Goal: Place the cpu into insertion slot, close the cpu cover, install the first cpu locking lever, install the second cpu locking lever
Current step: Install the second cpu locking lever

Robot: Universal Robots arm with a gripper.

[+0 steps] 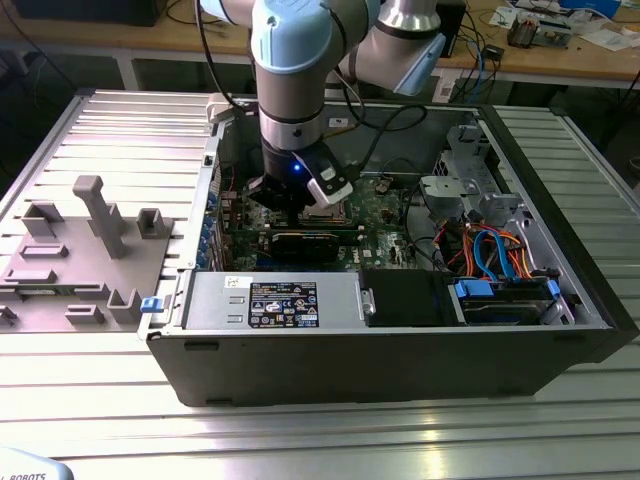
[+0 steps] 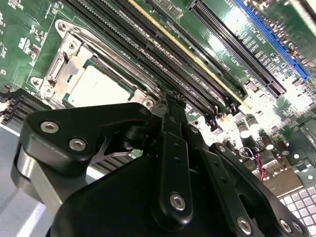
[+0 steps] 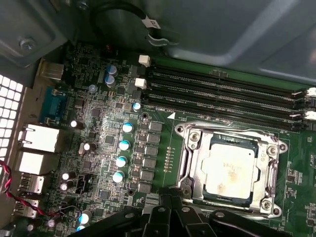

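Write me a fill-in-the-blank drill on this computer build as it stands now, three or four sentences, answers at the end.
1. The cpu already sits inside the insertion ____.
2. The cpu cover lies ____ over the chip, which shows through its square window.
3. In the exterior view the gripper hangs inside the open computer ____.
4. The long black memory slots run beside the socket on a circuit board coloured ____.

Missing words: slot; closed; case; green
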